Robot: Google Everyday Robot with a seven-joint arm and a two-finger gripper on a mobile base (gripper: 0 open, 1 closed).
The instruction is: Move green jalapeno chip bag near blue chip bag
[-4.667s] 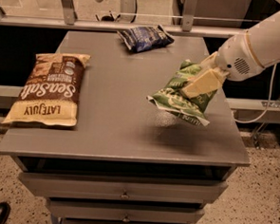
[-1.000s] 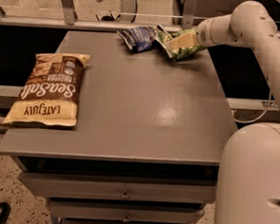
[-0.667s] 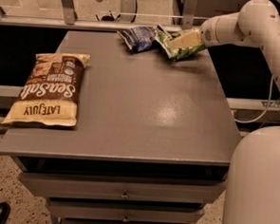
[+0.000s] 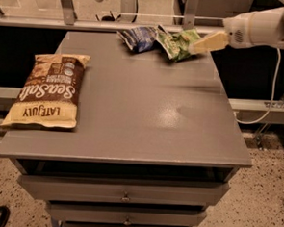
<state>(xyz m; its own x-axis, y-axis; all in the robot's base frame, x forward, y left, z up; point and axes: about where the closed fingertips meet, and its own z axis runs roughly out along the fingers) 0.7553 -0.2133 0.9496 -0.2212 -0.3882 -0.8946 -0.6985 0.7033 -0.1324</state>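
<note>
Green chip bag at far edge of counter, right of middle, lying flat, long axis roughly left to right, right end slanting toward far side. Left corner touching blue chip bag, also at far edge. Hand reaches in from right, tip against green bag's right end; open, bag loose. Brown bag well apart at near left, lettering upside down. Green bag crinkled, light green, pale print
</note>
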